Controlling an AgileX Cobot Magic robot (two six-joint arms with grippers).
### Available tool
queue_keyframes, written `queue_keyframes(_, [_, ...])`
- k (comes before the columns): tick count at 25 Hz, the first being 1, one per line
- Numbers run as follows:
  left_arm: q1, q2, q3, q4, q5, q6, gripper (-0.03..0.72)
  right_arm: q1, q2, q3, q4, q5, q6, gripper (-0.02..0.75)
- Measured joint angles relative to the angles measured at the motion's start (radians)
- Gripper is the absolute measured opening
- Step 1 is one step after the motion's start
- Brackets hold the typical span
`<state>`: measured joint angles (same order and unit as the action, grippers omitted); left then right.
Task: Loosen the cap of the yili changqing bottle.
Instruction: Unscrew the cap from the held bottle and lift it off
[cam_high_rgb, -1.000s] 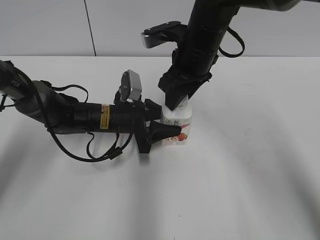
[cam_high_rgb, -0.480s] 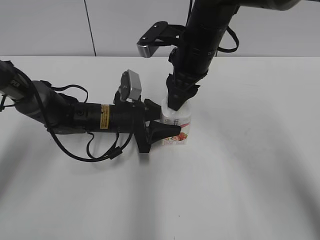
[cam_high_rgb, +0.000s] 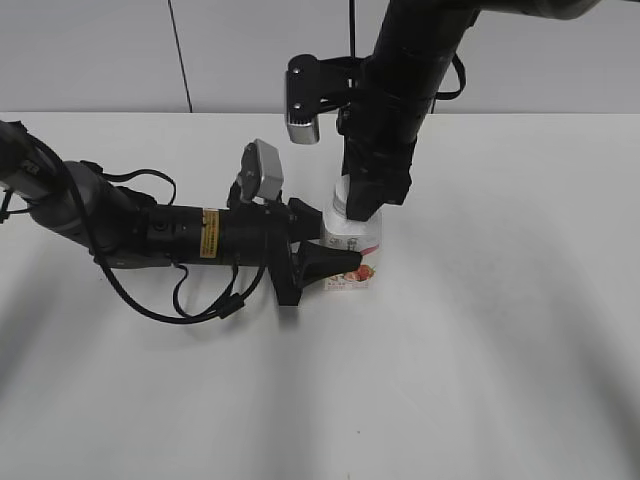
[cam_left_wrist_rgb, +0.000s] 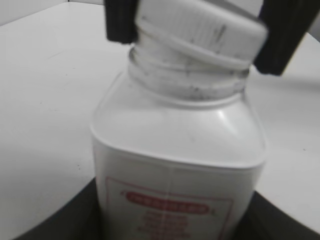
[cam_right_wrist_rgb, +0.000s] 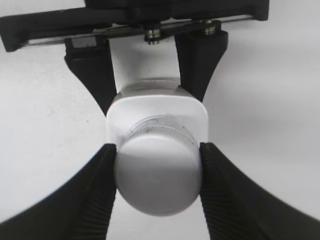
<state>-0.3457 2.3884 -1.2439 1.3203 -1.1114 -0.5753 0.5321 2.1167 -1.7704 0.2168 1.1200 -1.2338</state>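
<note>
The white yili changqing bottle (cam_high_rgb: 352, 252) with its pink-red label stands upright on the table. My left gripper (cam_high_rgb: 322, 262) is shut on the bottle's body (cam_left_wrist_rgb: 175, 165) from the left. My right gripper (cam_high_rgb: 358, 205) comes down from above and is shut on the white ribbed cap (cam_right_wrist_rgb: 157, 172). In the left wrist view the cap (cam_left_wrist_rgb: 200, 30) sits tilted on the neck between the right gripper's black fingers. In the right wrist view the bottle's shoulders (cam_right_wrist_rgb: 157, 116) show under the cap, with the left gripper's (cam_right_wrist_rgb: 145, 75) fingers on both sides.
The white table (cam_high_rgb: 480, 330) stretches all around the bottle. A grey wall (cam_high_rgb: 100, 50) stands behind the far edge. The left arm (cam_high_rgb: 130, 230) lies low across the table's left half.
The right wrist has turned about the bottle's axis while its fingers stay on the cap; its camera swung from upper left to facing down on the left. The bottle and left arm stayed put.
</note>
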Motion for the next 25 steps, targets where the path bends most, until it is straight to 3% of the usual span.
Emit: queue_keyframes(25, [0.000,0.000,0.000,0.002,-0.001,0.004,0.376,0.000,0.000,-0.001,0.002,0.006,-0.035,0.398])
